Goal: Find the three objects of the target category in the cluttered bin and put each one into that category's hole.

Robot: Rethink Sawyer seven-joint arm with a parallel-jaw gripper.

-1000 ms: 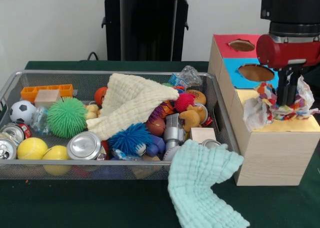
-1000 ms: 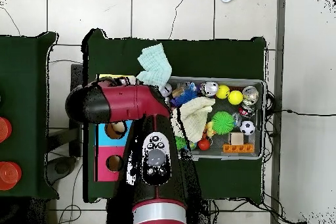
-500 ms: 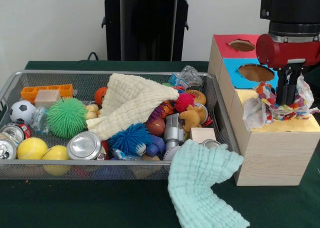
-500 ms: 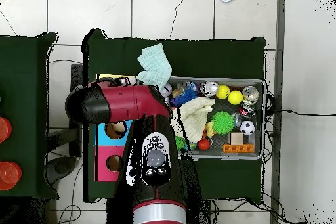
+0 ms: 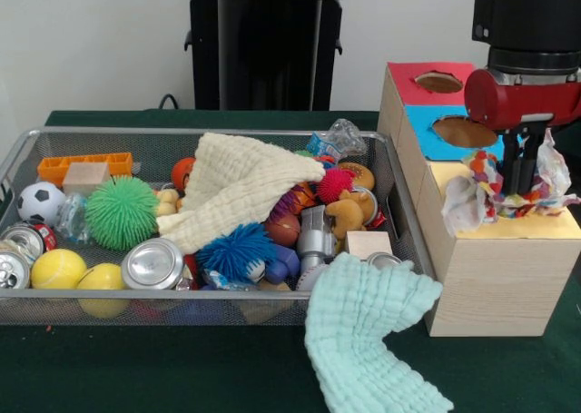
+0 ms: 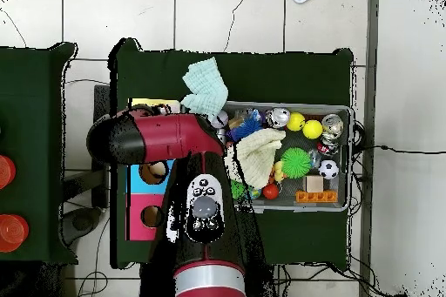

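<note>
My gripper [image 5: 523, 184] reaches straight down over the yellow top [image 5: 545, 224] of the wooden box on the right. Its fingers are sunk in a crumpled whitish wrapper [image 5: 467, 200] with red, yellow and blue patches, which rests on that top and appears pinched between them. Another crinkly clear wrapper [image 5: 338, 139] lies at the far right corner of the wire mesh bin [image 5: 182, 294]. More crinkly clear plastic shows beside the soccer ball and by the blue spiky ball. In the overhead view the arm [image 6: 165, 141] covers the gripper and the wrapper; the bin [image 6: 351, 163] lies beside it.
The box also has a blue top with a round hole [image 5: 465, 132] and a red top with a hole [image 5: 438, 82]. A mint cloth [image 5: 363, 331] hangs over the bin's near right corner. A cream cloth [image 5: 241, 186], spiky balls, cans and toys fill the bin.
The arm has sunk a little over the yellow top, and the wrapper has bunched closer around the fingers. Nothing in the bin has moved.
</note>
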